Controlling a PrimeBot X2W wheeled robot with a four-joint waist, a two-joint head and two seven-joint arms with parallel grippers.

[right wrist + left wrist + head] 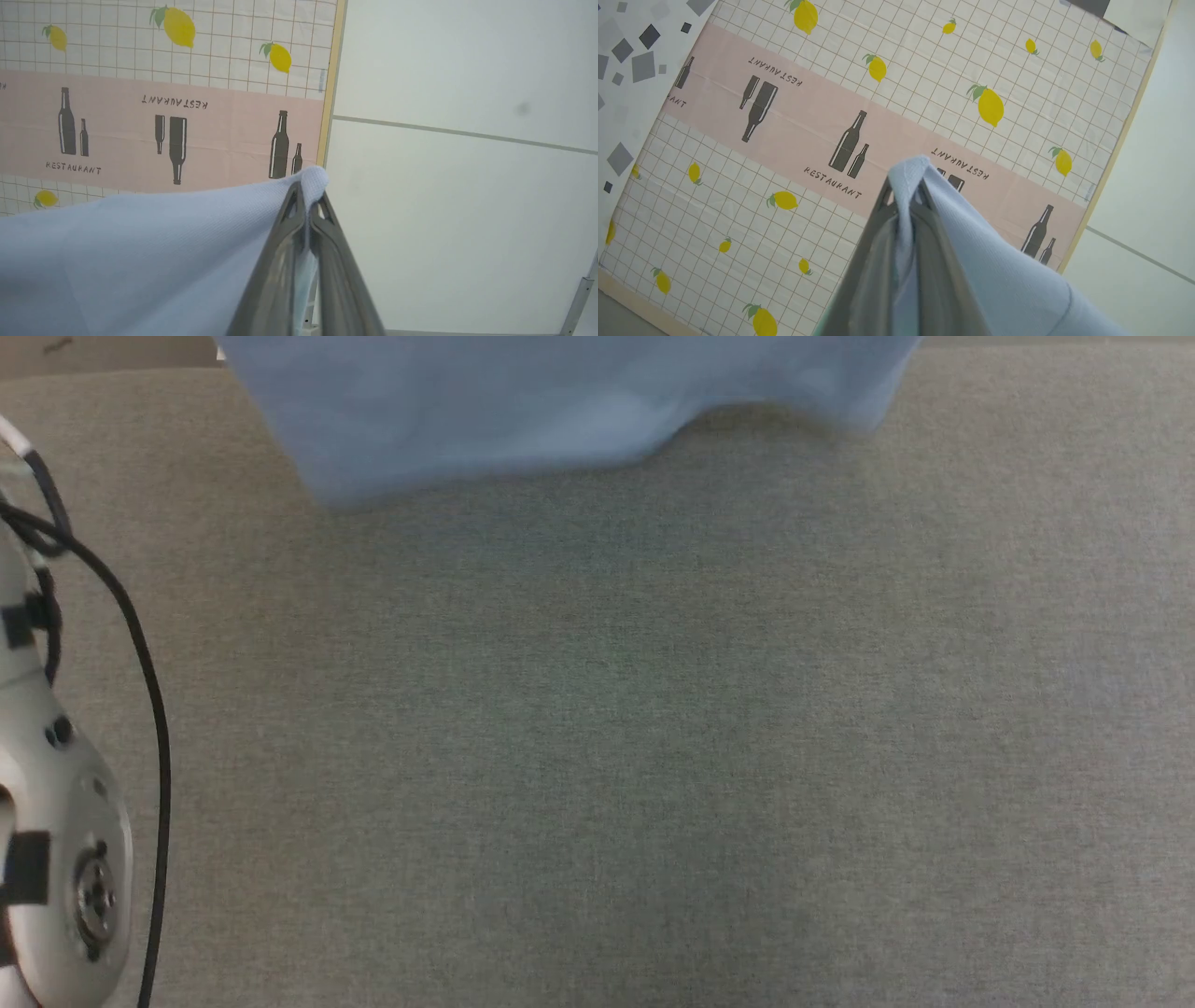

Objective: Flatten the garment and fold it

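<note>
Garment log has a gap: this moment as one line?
left gripper: shut on garment | right gripper: shut on garment | garment: held up over grey surface

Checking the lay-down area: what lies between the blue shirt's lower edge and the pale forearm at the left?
In the head view, only bare grey surface lies between the garment and the forearm, apart from the arm's black cable.

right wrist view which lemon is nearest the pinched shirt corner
The lemon beside the wooden edge strip, almost straight above the garment corner held by the right gripper; the other three lemons lie farther left.
</note>
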